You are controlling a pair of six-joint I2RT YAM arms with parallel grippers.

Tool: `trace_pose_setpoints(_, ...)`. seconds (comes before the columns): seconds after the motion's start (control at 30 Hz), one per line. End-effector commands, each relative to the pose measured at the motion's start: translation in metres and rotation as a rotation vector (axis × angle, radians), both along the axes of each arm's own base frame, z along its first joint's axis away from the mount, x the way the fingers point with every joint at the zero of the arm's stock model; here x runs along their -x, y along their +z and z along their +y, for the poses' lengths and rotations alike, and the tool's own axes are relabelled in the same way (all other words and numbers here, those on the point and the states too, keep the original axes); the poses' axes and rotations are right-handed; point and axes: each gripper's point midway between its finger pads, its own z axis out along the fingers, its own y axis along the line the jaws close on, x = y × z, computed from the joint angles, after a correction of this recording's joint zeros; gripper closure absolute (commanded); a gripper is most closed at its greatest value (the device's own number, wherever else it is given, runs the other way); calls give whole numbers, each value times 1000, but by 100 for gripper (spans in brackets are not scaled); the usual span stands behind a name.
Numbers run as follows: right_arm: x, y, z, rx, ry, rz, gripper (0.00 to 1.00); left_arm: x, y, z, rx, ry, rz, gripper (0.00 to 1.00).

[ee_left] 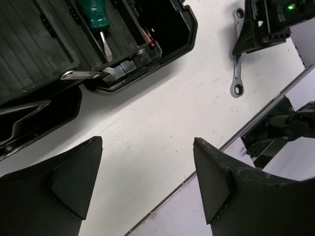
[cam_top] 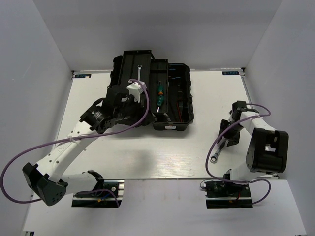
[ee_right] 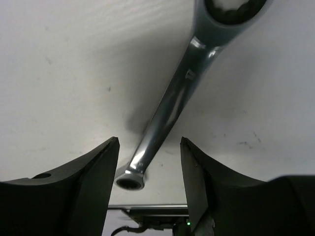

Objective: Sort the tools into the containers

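Top external: wrench point(cam_top: 218, 151) lies on the white table point(cam_top: 147, 147), right side, well apart from the black containers point(cam_top: 189, 93) at centre back. Long axis slanted: one ring end shows toward the near edge, the shaft runs up and to the right beneath the right gripper point(cam_top: 226, 140). Right arm plainly the nearer; left arm point(cam_top: 74, 140) reaches over to the containers, where a green-handled screwdriver point(cam_top: 159, 98) and a second wrench point(cam_top: 140, 72) already sit. Left wrist: left gripper point(ee_left: 147, 182) spread wide, nothing between its fingers point(ee_left: 74, 182), bare table below, just off a container rim; the loose wrench appears far off at upper right, under the other arm. Right wrist: wrench's mid-shaft sits in the gap between the fingertips point(ee_right: 98, 167); shaft runs away, up and rightward, to a broader ring head at the top of the frame. Jaws partly apart, one either side of the shaft, table visible on both sides, so no contact seen and nothing held; height above the table cannot be told. Judgement: closing direction crosses the shaft, so a pinch near mid-shaft looks workable; the heavier far head may droop on lifting
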Motion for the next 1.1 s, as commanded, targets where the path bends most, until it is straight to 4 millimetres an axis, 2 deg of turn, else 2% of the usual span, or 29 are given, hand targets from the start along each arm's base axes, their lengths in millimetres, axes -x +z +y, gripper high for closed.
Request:
trace_pose_setpoints(0.0,-24,0,-13,79,-70,-51,42,4,7,-3,34,16,-9,15)
trace_pose_setpoints(0.17,-29,-8,-18,156,-101,-46,43,7,4,-5,25,30,-1,15)
trace_pose_setpoints(0.23,-24,-14,-19,184,-104,-26,45,10,3,-6,21,33,10,15)
trace_pose_setpoints(0.47,0,-40,-8,193,-83,67,70,12,-1,-10,14,51,20,15)
trace_pose_setpoints(0.5,1,-42,-7,191,-90,70,78,13,-1,-11,10,49,16,15)
trace_pose_setpoints(0.63,3,-47,-7,197,-104,85,95,18,-5,-16,10,47,31,15)
trace_pose_setpoints(0.73,-10,-38,-6,185,-100,43,100,19,-5,-17,11,51,32,15)
trace_pose_setpoints(0.77,-24,-28,-3,159,-102,-2,100,22,-5,-19,10,41,32,15)
trace_pose_setpoints(0.83,-35,-14,4,112,-70,-48,100,23,-8,-22,0,38,35,15)
trace_pose_setpoints(0.93,-63,18,16,20,-48,-164,100,22,-7,-24,-4,37,30,15)
trace_pose_setpoints(1.07,-81,53,28,-55,3,-265,100,24,-5,-29,-11,21,20,15)
